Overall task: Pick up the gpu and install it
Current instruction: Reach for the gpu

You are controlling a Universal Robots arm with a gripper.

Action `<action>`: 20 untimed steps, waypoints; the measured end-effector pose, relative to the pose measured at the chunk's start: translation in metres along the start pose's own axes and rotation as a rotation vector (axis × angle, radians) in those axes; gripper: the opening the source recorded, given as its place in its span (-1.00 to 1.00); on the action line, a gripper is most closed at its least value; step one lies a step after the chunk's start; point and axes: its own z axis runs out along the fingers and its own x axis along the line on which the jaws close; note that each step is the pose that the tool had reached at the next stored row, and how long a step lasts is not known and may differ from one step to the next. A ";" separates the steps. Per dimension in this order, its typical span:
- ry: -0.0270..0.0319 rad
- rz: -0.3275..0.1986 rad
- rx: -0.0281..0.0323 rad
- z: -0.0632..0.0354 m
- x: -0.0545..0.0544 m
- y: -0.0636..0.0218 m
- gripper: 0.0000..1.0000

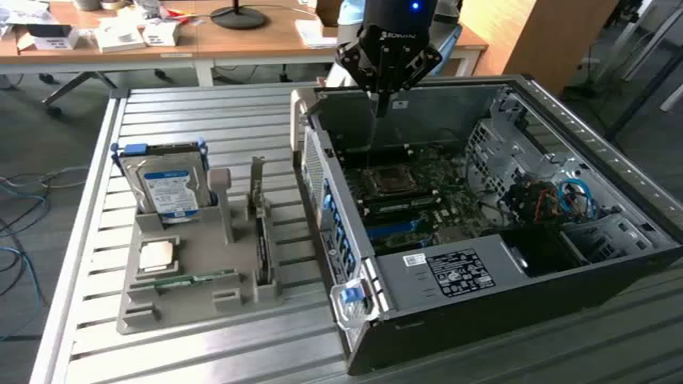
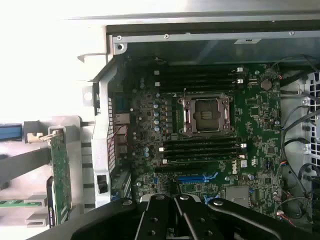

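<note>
You cannot read the gpu (image 1: 259, 232) face: it stands edge-on in the holder (image 1: 171, 308), at nine o'clock of the case (image 1: 481, 320) in the exterior view. There the arm (image 1: 389, 24) and the desk (image 1: 245, 40) are cut off at twelve o'clock, and the cables (image 1: 16, 208) at nine. Print on the case label (image 1: 461, 272) and the drive (image 1: 165, 188) sticker is too small to read. In the wrist view the gripper (image 2: 175, 200) covers part of the board (image 2: 260, 115), and the table (image 1: 192, 120) washes out white.
</note>
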 end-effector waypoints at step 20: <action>0.0000 0.000 0.0000 0.0001 0.012 -0.0009 -0.79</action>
